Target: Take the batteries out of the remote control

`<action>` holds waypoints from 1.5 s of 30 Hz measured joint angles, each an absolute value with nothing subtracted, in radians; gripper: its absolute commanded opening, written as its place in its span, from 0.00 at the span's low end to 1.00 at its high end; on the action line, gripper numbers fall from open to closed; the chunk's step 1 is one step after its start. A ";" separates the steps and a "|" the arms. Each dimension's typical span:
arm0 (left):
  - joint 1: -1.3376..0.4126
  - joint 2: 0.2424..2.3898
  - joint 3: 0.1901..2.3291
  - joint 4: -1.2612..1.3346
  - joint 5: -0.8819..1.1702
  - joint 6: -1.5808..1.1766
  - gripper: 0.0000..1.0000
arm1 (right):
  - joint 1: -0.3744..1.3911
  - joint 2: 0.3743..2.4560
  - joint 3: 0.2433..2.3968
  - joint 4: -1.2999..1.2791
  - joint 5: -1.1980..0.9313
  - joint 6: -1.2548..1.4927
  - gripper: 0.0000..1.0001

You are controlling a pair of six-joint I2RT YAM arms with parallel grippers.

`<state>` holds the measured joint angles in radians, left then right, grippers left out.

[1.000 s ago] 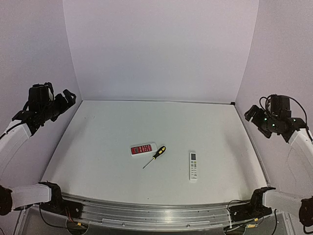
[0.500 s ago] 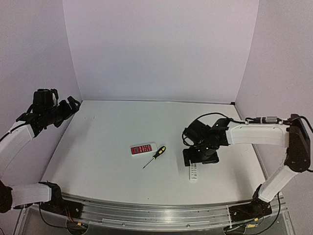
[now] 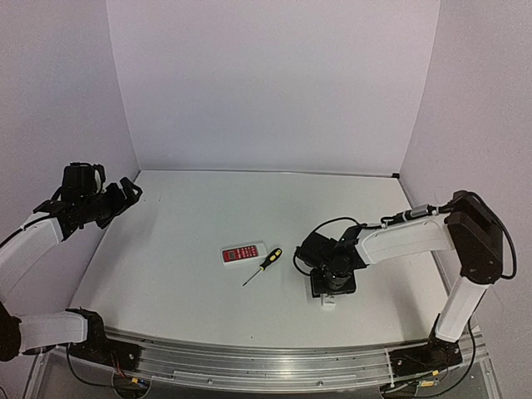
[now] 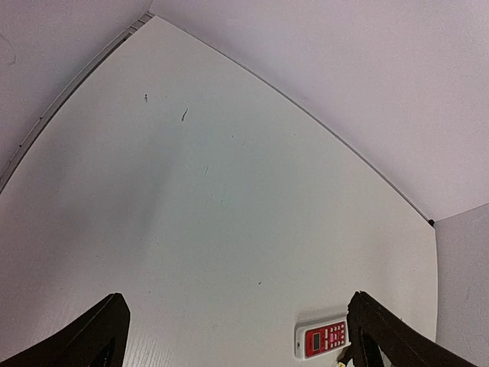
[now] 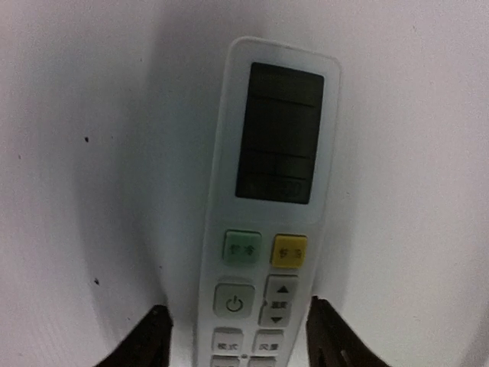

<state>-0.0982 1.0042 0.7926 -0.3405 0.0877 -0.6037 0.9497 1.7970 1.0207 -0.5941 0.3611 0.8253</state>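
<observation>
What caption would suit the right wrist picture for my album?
Right tool straddling the face-up white remote control, its dark screen and buttons showing.

A short red remote point(image 3: 243, 253) lies face up near the middle of the white table point(image 3: 249, 199), its long side running almost left to right. Just beside its right end lies a screwdriver point(image 3: 264, 266) with a black and yellow handle, the handle toward the far right and the thin shaft pointing to the near left. Pale lilac walls point(image 3: 274, 83) stand around the table on three sides.
</observation>
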 measured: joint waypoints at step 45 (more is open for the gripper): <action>-0.664 1.376 0.917 -0.007 1.205 0.341 0.97 | 0.831 1.581 1.325 -0.532 -0.998 0.675 0.00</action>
<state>-0.6636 1.3761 0.9171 -0.0075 1.2046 0.3406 0.8313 1.5812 1.3251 -0.5316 -0.9983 0.6754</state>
